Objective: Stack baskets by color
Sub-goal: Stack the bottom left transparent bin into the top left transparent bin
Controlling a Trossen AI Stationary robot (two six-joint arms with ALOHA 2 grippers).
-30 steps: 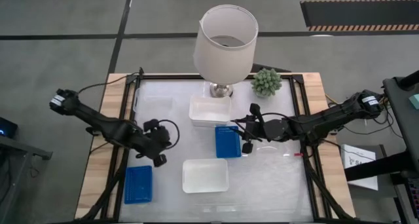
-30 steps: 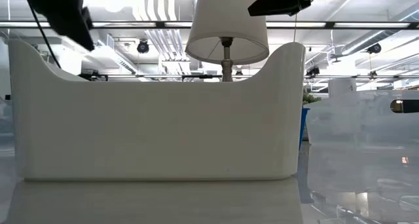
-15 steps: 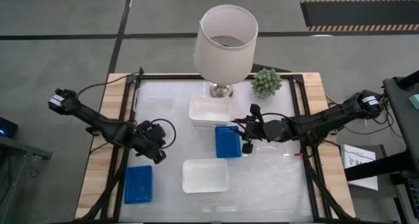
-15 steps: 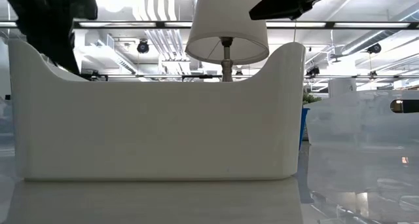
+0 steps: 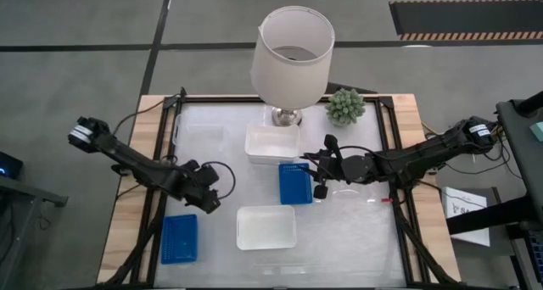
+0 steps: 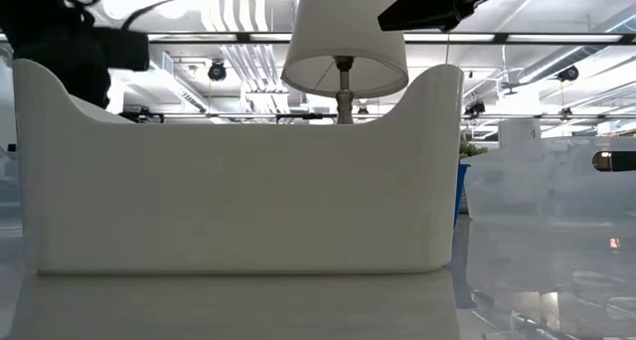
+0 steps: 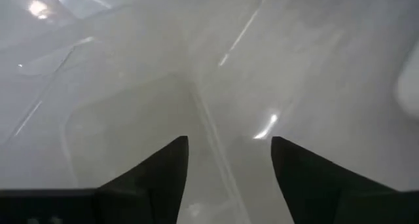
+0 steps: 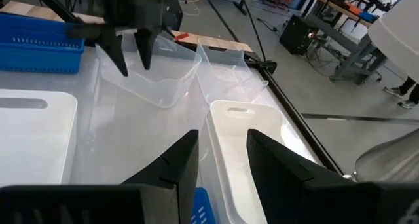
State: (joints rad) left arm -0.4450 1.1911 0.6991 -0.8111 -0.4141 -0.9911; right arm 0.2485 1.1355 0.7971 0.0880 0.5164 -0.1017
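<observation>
A white basket [image 5: 265, 227] lies at the near middle of the table and a second one [image 5: 272, 144] stands by the lamp's foot. One blue basket [image 5: 295, 183] lies at the centre, another [image 5: 179, 238] at the near left. My left gripper [image 5: 205, 197] hangs open, pointing steeply down over a clear container [image 8: 154, 80], left of the centre; it also shows from afar [image 8: 131, 54]. My right gripper [image 5: 321, 178] hovers open and nearly level beside the centre blue basket, with nothing between its fingers [image 8: 173, 168].
A lamp with a white shade [image 5: 293, 52] and a small green plant [image 5: 345, 106] stand at the far edge. A second clear container [image 8: 229, 73] sits near the first. In the low view the near white basket's wall [image 6: 238, 181] blocks most of the table.
My left gripper has sunk toward the table left of the centre and its wrist has rolled. The right arm and the baskets have kept still.
</observation>
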